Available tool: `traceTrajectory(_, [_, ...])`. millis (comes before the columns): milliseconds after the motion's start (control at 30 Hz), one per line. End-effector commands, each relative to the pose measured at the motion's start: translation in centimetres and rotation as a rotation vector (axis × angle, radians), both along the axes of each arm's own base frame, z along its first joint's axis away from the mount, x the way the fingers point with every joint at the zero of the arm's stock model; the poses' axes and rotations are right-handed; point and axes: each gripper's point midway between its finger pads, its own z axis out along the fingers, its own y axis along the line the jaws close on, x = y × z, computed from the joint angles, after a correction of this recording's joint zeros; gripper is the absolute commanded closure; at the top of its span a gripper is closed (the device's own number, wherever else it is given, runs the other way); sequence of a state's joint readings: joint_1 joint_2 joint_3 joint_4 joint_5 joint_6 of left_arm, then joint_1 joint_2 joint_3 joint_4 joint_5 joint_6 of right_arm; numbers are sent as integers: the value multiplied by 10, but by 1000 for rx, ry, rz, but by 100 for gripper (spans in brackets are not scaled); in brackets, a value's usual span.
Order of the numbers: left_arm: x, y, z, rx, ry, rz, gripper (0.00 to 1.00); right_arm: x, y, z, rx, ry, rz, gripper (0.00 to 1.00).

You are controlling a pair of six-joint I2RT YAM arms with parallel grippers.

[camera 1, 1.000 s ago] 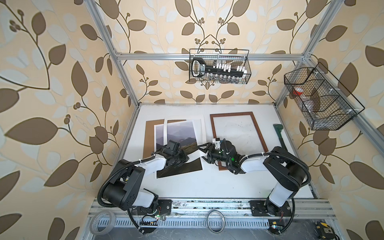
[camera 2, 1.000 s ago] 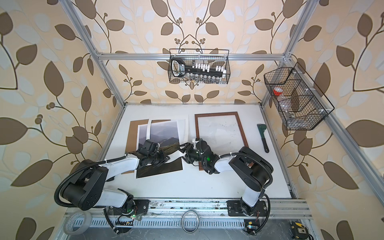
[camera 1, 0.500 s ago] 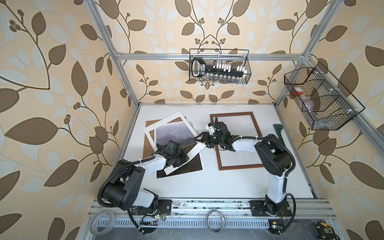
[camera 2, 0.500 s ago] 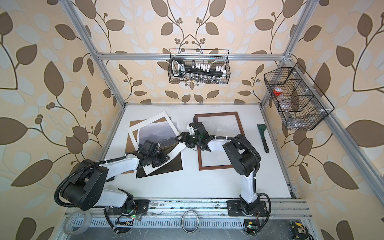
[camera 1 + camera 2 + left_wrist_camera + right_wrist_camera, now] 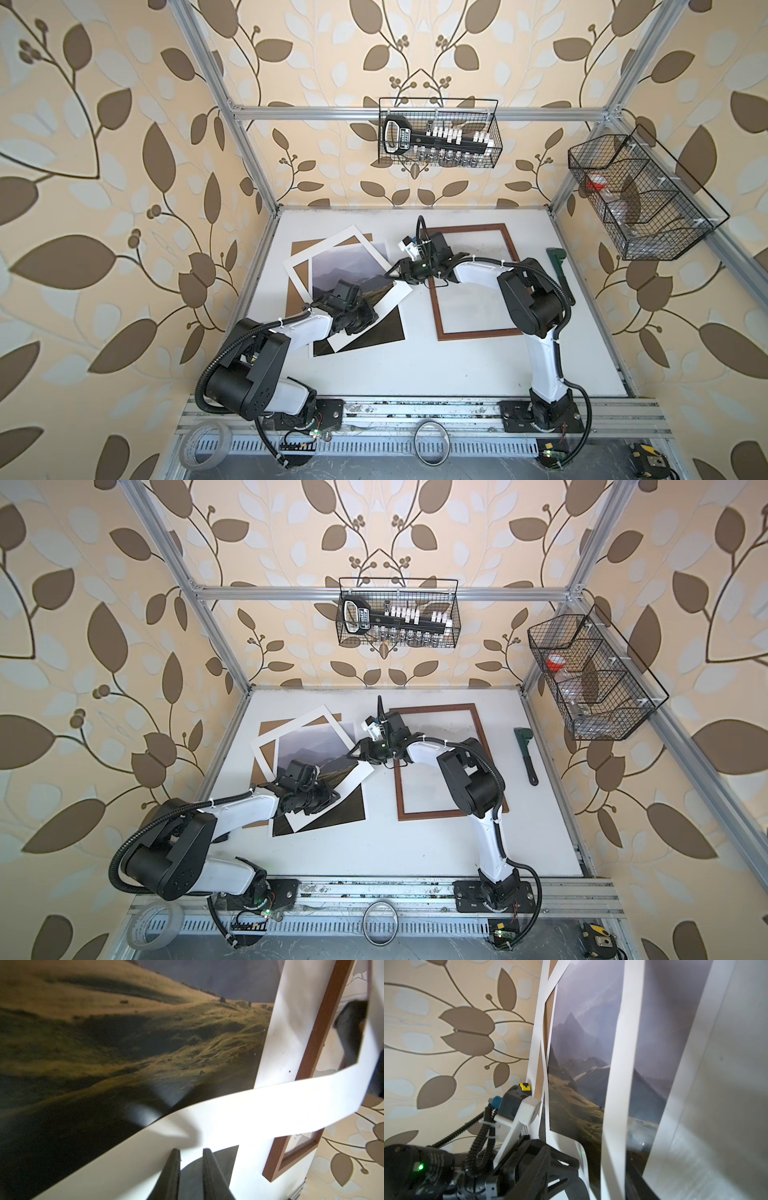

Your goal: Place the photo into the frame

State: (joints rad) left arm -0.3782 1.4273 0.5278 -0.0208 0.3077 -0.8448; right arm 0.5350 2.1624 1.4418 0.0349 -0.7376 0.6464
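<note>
Photo left of frame, partly masked by white mat. Left gripper closed at mat edge. Right gripper jaws obscured by mat; state cannot be told.

The white worktop is enclosed by cream wallpaper printed with brown leaves. Aluminium struts are fixed along the edges. Two black wire baskets are hung there.

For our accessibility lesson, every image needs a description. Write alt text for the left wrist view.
A white mat strip curls across the photo, a print of grassy hills, just beyond the left gripper, whose two dark fingers stand close together. Behind the mat runs one side and a corner of the frame, reddish-brown wood.
</note>
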Motion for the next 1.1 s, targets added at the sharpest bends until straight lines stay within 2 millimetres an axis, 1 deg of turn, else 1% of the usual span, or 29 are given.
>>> traceTrajectory(0, [-76,49,-64,235,322,21,77,-4,2,-17,-29,14,46,63])
traceTrajectory(133, [-74,51,-59,241,302,27,78,-3,0,-21,-88,-39,26,79])
traceTrajectory(200, [-71,51,-56,247,295,25,77,-3,1,-16,-100,-74,23,86])
traceTrajectory(267, [-67,53,-48,261,276,20,76,-5,3,-5,-106,-112,22,92])
traceTrajectory(333, [-60,53,-32,264,235,19,74,-6,-1,11,-113,-153,11,99])
traceTrajectory(367, [-57,53,-23,268,217,18,72,-8,-2,17,-114,-165,10,100])
traceTrajectory(467, [-45,53,10,270,133,6,67,-17,-10,53,-104,-221,11,100])
traceTrajectory(533, [-39,51,35,262,74,-8,61,-26,-22,78,-101,-246,11,100])
traceTrajectory(567, [-36,50,47,257,44,-16,58,-31,-29,86,-110,-246,9,100])
traceTrajectory(600, [-34,49,61,253,9,-30,55,-38,-41,90,-132,-230,7,100])
traceTrajectory(667, [-29,50,89,259,-67,-46,48,-51,-71,96,-189,-189,-17,100])
traceTrajectory(700, [-27,51,100,264,-101,-54,46,-57,-85,99,-203,-187,-33,100])
traceTrajectory(767, [-20,52,123,272,-171,-61,40,-69,-120,102,-262,-179,-99,100])
traceTrajectory(833, [-12,49,139,272,-209,-68,36,-73,-160,103,-368,-180,-189,100])
traceTrajectory(867, [-8,45,145,265,-221,-78,35,-77,-183,99,-446,-169,-236,100])
traceTrajectory(933, [2,34,153,246,-242,-101,33,-80,-221,99,-556,-160,-320,100])
traceTrajectory(967, [7,27,155,243,-250,-114,32,-81,-244,101,-617,-158,-375,100])
traceTrajectory(1067, [22,0,155,239,-272,-157,31,-82,-298,110,-815,-187,-507,100])
